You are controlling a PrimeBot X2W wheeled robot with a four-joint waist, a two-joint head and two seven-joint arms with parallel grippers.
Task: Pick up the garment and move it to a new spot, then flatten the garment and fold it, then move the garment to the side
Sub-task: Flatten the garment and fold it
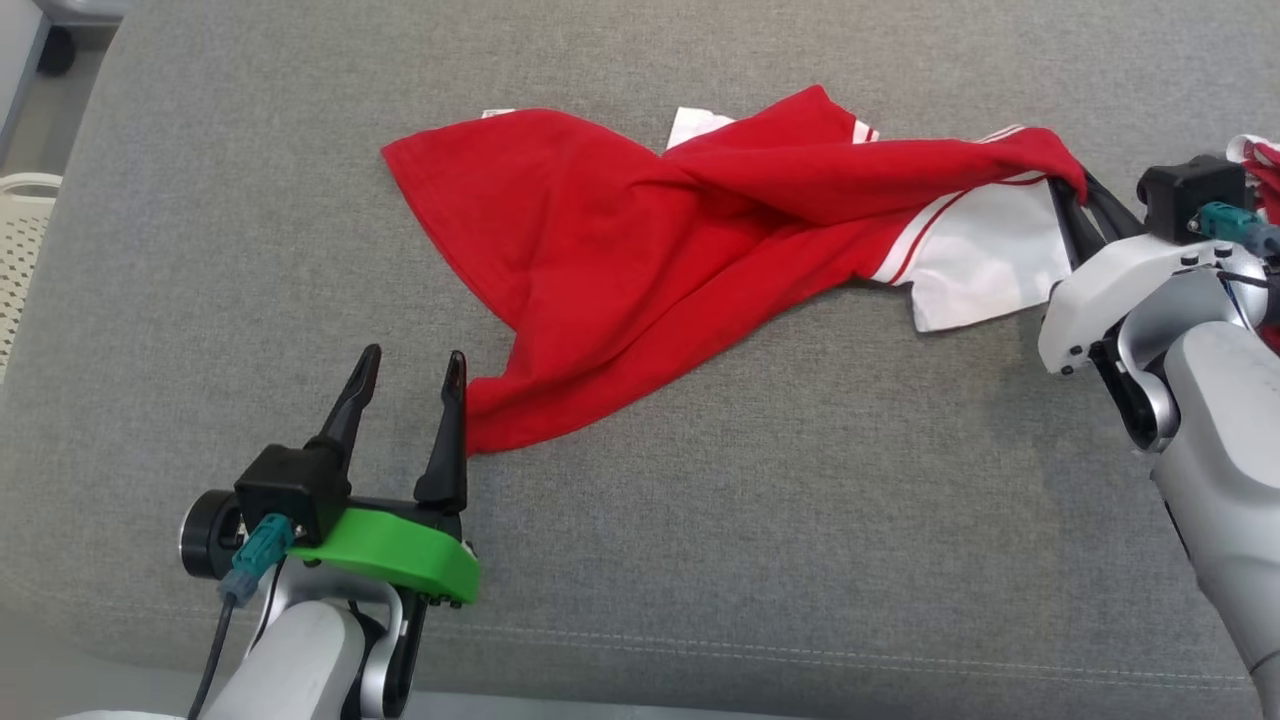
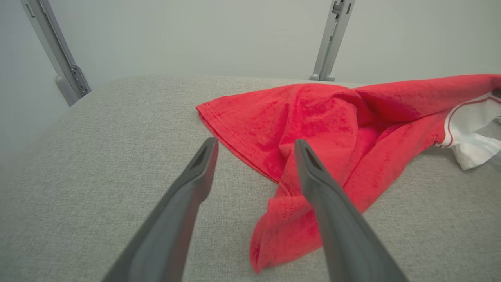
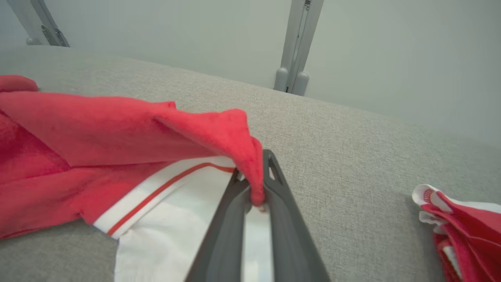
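Grey woven upholstery (image 1: pixel 800 500) runs across the head view. The garment (image 1: pixel 640 250), a red shirt with white striped sleeves, lies on it crumpled and twisted, strung out between the two grippers. The left gripper (image 1: pixel 414 355) has its jaws spread and empty, with the shirt's lower hem just beside its inner finger. The right gripper (image 1: pixel 1070 190) is clenched on a red fold at the shirt's other end, close to a sleeve, and the cloth rises slightly toward the jaws there.

In the left wrist view, the hem corner (image 2: pixel 282 219) rests on the cushion, partly between the open jaws and partly behind one finger. Nothing is gripped.

In the right wrist view, the fingers are pinched together on a bunch of red fabric at their tips, and the white sleeve (image 3: pixel 168 235) spreads below and to the left of them. A second bundle of red and white cloth (image 3: pixel 450 223) lies apart from the shirt, to the right of the jaws.

The task looks barely begun. One grasp is made, but most of the shirt is on the cushion, neither lifted nor spread. The carry to a new spot, the flattening, the fold and the final move aside all appear to be left.
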